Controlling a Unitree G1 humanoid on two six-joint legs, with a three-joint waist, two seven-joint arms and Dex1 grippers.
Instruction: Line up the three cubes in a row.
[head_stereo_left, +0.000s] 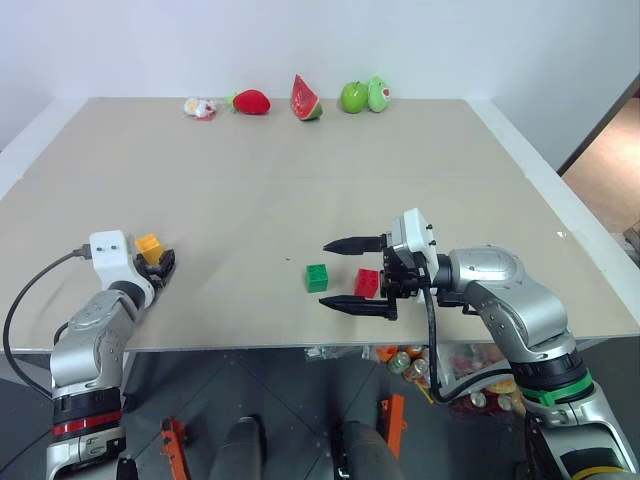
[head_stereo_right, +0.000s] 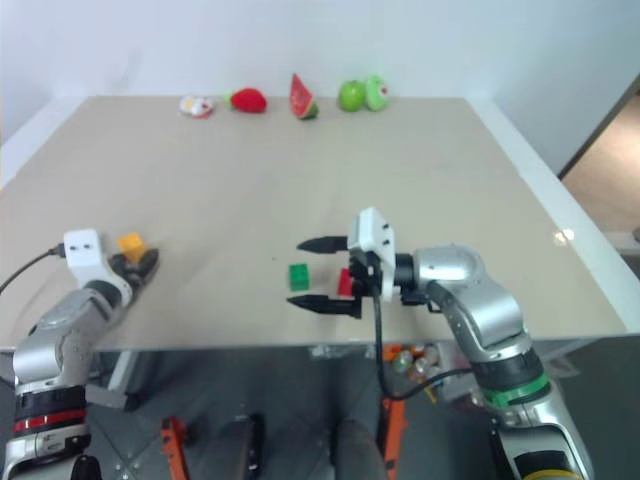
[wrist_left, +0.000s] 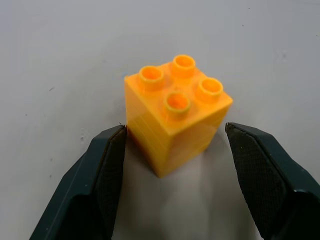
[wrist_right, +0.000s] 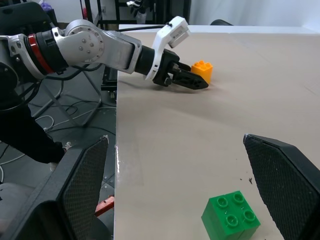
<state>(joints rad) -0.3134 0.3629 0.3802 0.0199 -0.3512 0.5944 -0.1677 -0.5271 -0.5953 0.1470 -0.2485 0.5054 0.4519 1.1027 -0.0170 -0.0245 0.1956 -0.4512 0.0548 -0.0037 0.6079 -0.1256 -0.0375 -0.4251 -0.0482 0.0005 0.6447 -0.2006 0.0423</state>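
The beige counter spreads across most of the head view, its near edge running along the lower part of the frame and its white border down the right side. At the lower left, close to that near edge, the left claw lies low over the surface with its two fingers parted around the yellow-orange cube; in the wrist view the cube stands upright, studs up, between the pads, one finger about at its corner and the other standing clear, so nothing is gripped. At lower centre the right claw points toward the left of the frame with its fingers spread wide and holding nothing. The green cube sits just beyond its fingertips and the red cube sits between the fingers, near their base; these two lie close together, a short way in from the near edge. A wide bare stretch of counter separates them from the yellow-orange one. Along the far edge, at the top of the frame, stand a strawberry, a watermelon slice and a green apple, with open surface all the way between them and the cubes.
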